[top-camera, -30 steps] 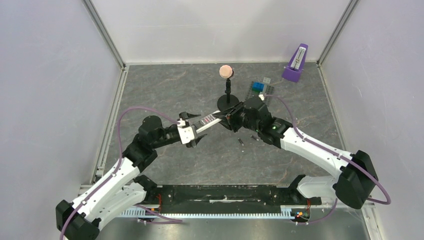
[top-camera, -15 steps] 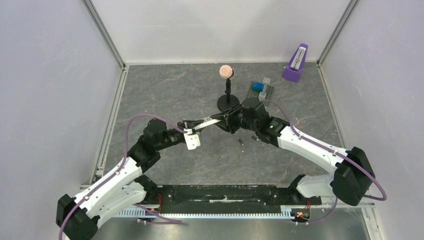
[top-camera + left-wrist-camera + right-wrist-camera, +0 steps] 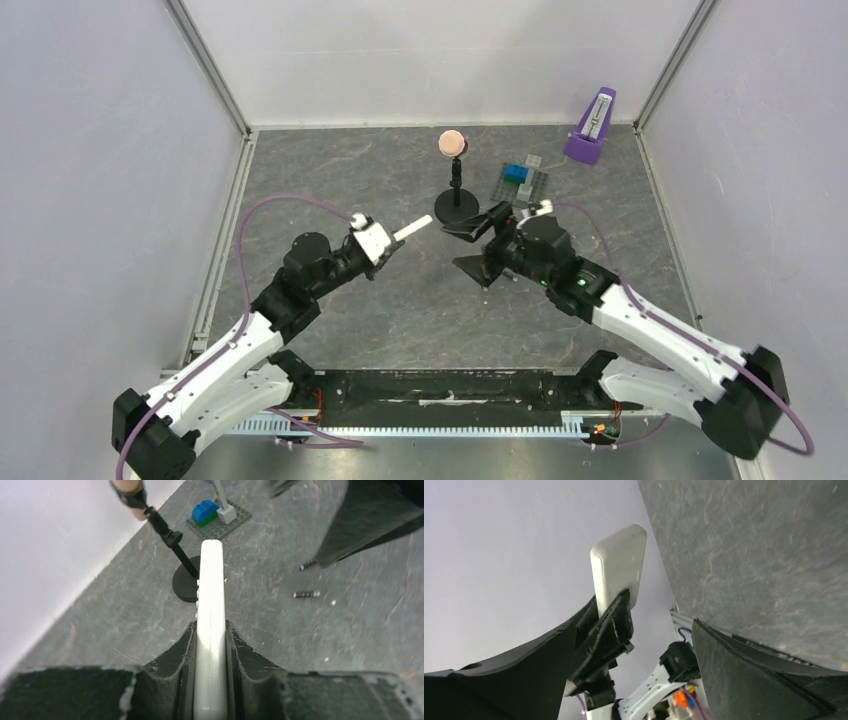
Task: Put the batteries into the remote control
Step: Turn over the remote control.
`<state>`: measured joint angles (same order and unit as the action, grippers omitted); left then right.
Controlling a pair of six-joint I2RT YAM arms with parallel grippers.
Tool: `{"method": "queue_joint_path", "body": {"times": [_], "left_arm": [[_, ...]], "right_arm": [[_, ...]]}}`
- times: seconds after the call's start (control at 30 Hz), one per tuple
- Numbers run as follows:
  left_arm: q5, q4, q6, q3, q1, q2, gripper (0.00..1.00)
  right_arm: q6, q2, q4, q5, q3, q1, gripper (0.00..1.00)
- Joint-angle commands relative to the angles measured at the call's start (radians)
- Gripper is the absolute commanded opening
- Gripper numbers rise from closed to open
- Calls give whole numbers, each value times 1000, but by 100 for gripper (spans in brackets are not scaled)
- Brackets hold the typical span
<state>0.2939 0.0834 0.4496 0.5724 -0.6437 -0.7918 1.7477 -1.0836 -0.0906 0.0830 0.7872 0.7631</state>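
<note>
The white remote control [image 3: 211, 590] is held off the floor, edge-on between the jaws of my left gripper [image 3: 210, 630], which is shut on its near end. From above, the remote control [image 3: 411, 229] sticks out of the left gripper [image 3: 380, 243] toward the right. My right gripper [image 3: 468, 246] stands open just right of the remote's tip, not touching it. In the right wrist view the remote control [image 3: 619, 575] rises ahead of the spread right gripper [image 3: 634, 680]. Two batteries [image 3: 306, 594] [image 3: 309, 565] lie on the grey floor near the right gripper.
A black stand with a pink ball [image 3: 455, 180] stands just behind the remote's tip. A grey plate with blue blocks [image 3: 520, 178] lies behind the right gripper. A purple metronome [image 3: 590, 128] is in the back right corner. White walls close in three sides.
My left gripper has shut on the remote and now holds it alone. My right gripper has opened, let the remote go and drawn back to the right.
</note>
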Motion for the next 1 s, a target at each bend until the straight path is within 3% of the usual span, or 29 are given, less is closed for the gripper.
{"method": "queue_joint_path", "body": {"times": [0.0,0.07,0.23,0.33,0.6,0.73,0.83,0.97], "left_arm": [[-214,-11,-536,114,-2,-9,2],[-270,-157,-696,190,-3,-32,2],[-189,-319,-889,312,-3,-78,2],[-140,-392,-1001,363,-2,-103,2],[193,-417,-1176,382,-1,-120,2],[287,-393,-1209,368,2,-128,2],[374,-295,-1237,333,22,-144,2],[565,-39,-1418,275,88,-194,2]], "right_arm": [[-312,143,38,-88,-53,-80,89],[-502,136,40,-30,-12,-129,90],[-952,112,37,59,122,-179,94],[-1111,86,35,151,180,-182,95],[-1173,31,60,471,185,-183,96],[-1184,55,80,519,107,-184,95],[-1162,93,140,545,33,-183,94],[-1092,91,172,583,5,-184,93]]}}
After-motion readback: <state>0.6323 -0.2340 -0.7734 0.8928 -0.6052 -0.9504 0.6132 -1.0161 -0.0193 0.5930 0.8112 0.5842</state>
